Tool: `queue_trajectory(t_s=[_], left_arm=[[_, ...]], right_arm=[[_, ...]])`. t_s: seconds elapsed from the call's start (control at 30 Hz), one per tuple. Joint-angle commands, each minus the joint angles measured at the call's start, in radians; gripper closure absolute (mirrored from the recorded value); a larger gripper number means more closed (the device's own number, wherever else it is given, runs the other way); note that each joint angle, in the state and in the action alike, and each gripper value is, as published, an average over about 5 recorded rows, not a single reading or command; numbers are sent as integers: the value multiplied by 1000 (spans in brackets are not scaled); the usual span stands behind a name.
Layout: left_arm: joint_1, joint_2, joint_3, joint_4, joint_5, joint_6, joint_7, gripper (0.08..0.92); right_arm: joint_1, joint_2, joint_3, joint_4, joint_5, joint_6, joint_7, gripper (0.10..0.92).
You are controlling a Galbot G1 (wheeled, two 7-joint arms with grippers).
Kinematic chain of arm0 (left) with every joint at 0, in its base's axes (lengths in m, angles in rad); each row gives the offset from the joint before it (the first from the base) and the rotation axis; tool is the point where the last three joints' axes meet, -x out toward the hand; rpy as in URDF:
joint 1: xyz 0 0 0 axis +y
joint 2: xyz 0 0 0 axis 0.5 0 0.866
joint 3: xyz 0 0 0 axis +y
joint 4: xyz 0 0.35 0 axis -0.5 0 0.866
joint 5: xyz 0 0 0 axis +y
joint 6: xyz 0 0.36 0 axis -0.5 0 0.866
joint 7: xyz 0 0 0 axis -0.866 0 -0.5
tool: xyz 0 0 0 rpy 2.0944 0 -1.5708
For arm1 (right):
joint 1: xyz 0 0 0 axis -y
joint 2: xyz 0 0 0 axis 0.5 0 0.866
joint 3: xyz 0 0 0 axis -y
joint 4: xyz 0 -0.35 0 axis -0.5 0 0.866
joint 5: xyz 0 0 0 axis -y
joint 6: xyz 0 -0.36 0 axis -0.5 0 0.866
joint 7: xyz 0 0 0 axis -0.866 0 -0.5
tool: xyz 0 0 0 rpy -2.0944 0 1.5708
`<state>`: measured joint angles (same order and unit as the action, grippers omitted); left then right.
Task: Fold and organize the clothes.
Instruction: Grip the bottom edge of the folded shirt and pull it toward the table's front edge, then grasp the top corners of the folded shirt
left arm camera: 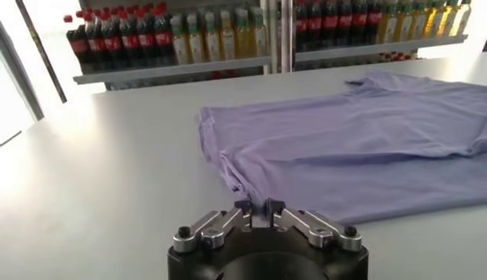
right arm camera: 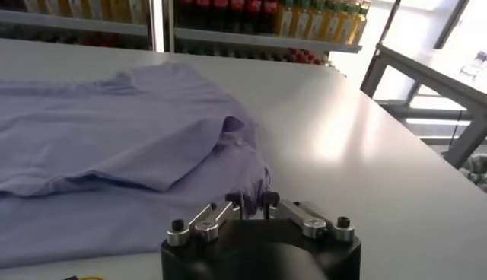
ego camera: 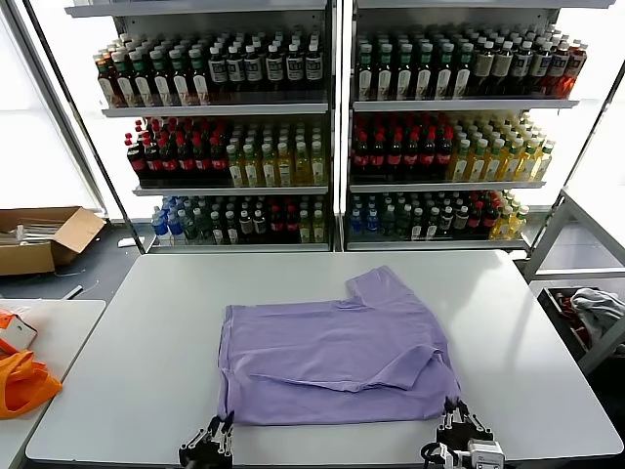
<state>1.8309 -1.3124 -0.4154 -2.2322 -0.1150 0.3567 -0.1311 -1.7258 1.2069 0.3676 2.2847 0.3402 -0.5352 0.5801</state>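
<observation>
A thin lavender short-sleeved T-shirt [ego camera: 337,357] is lying partly folded, long axis running left-right, by the white table's [ego camera: 127,322] near edge. The left gripper [ego camera: 221,430] and right gripper [ego camera: 457,418], fingers nearly closed, are sitting at its near corners.

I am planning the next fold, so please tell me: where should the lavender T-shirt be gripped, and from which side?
Probably at the two near corners of the lavender T-shirt, approached from the robot's own table edge. The left tool and right tool sit by those corners. The shirt lies mostly flat, one sleeve already folded in, so lifting the near edge away should fold it evenly.
</observation>
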Motion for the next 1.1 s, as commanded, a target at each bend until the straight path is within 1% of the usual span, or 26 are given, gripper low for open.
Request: queue_trajectory(t_s=[0.03,0.17,0.23,0.3,0.4,0.47,0.57,0.7,0.73,0.8,0.87,0.97,1.1], left_arm=[[-14,-7,-12,-9,0,-6,-8,643],[-39,-13,-33,-60,24,-36,-13,521],[-61,-10,-47,-83,64,-67,0,469],[-113,4,-69,-104,79,-84,30,409],[-220,44,-102,-115,2,-63,99,322],[-287,77,-107,-101,-79,-40,156,263],[-399,130,-88,-26,-150,-16,226,200],[-559,224,-49,122,-193,24,275,179],[-595,246,-42,156,-213,37,282,178],[-669,275,-25,229,-252,69,284,177],[-745,284,-4,300,-278,98,272,177],[-842,272,38,396,-298,135,242,177],[-919,248,88,503,-304,181,207,177]], right_arm=[[-33,9,9,14,-4,12,4,573],[-24,16,51,62,20,39,-4,452],[-3,21,80,82,34,77,-24,400],[45,23,119,82,35,123,-61,339],[159,10,155,30,15,175,-129,257],[260,-20,155,-37,7,211,-196,222],[420,-109,139,-150,36,217,-326,205],[599,-263,80,-288,94,133,-479,203],[644,-287,58,-321,90,124,-495,203],[762,-313,-10,-396,83,89,-478,202],[872,-310,-84,-464,99,48,-432,202],[984,-277,-174,-571,123,17,-402,203],[1103,-217,-277,-702,120,22,-405,203]])
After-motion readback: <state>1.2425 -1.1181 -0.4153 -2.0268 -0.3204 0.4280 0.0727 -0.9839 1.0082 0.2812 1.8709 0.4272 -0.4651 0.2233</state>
